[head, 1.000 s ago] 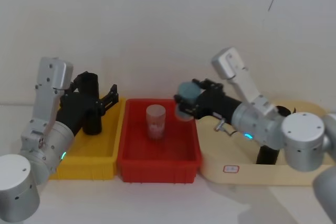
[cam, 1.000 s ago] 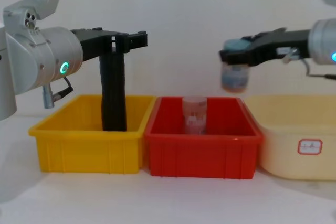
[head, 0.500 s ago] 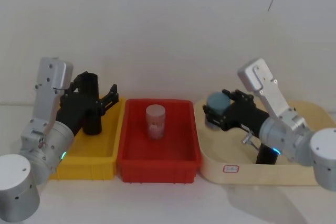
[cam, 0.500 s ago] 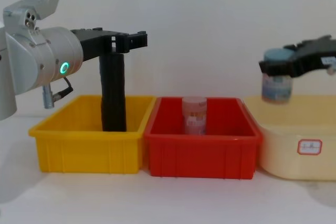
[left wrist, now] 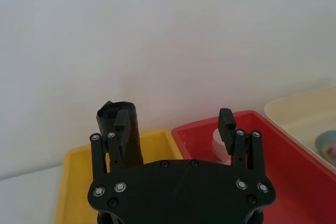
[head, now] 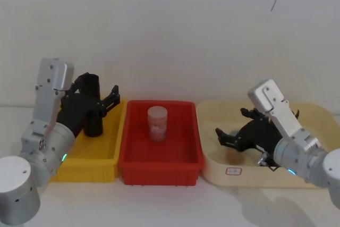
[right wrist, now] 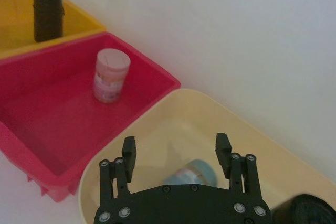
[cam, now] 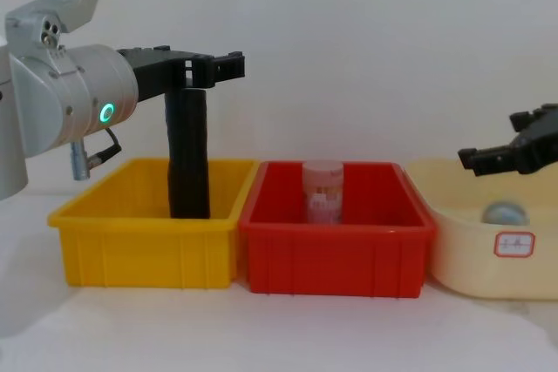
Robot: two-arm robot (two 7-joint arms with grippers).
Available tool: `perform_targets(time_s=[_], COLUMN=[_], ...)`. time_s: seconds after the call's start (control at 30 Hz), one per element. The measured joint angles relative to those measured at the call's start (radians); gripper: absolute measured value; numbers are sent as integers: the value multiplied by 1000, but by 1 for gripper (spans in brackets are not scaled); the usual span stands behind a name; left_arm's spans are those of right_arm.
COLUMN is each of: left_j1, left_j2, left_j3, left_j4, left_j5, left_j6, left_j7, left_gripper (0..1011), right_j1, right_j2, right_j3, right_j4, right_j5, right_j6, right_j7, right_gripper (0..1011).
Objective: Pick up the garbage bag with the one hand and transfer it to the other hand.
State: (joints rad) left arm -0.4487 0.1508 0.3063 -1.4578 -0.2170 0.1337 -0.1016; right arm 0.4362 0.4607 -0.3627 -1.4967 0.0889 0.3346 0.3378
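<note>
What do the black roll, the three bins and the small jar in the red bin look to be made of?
Black roll: thin matte plastic film, judging by its dull surface and crumpled top. Yellow bin and red bin: rigid moulded plastic with a slight sheen and ribbed walls. Cream bin: probably the same, smoother and rounder. Jar: likely translucent plastic with a pink label; glass cannot be ruled out.

I think this is a robot test room: a plain white wall (cam: 366,41) up top, bright plastic bins (cam: 336,250) below.
</note>
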Motion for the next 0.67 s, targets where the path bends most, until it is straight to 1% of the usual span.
perform_targets(time_s=[0.03, 0.13, 0.37, 0.5, 0.53, 0.6, 0.67], left_j1=[0, 0, 0, 0, 0, 0, 0], left_j2=[0, 0, 0, 0, 0, 0, 0], left_j3=[0, 0, 0, 0, 0, 0, 0], left_j4=[0, 0, 0, 0, 0, 0, 0], left_j5=[0, 0, 0, 0, 0, 0, 0], left_j6=[0, 0, 0, 0, 0, 0, 0], left_j7=[0, 0, 0, 0, 0, 0, 0], left_gripper=[1001, 1002, 1001, 1001, 1002, 1002, 1002], right_j1=[-2, -13, -34, -46, -46, -53, -54], right_j2=[1, 3, -2, -12, -12, -21, -23], right_j3=[1, 8, 35, 54, 54, 69, 72], right_j4=[-1, -5, -14, -19, -19, -21, -22], right_j5=[-2, -5, 1, 22, 22, 40, 44], right_j6=[0, -5, -50, -91, -91, -121, -128], right_j7=[-3, -10, -20, -19, -19, -12, -11], right_gripper=[946, 998, 1001, 1001, 1001, 1001, 1001])
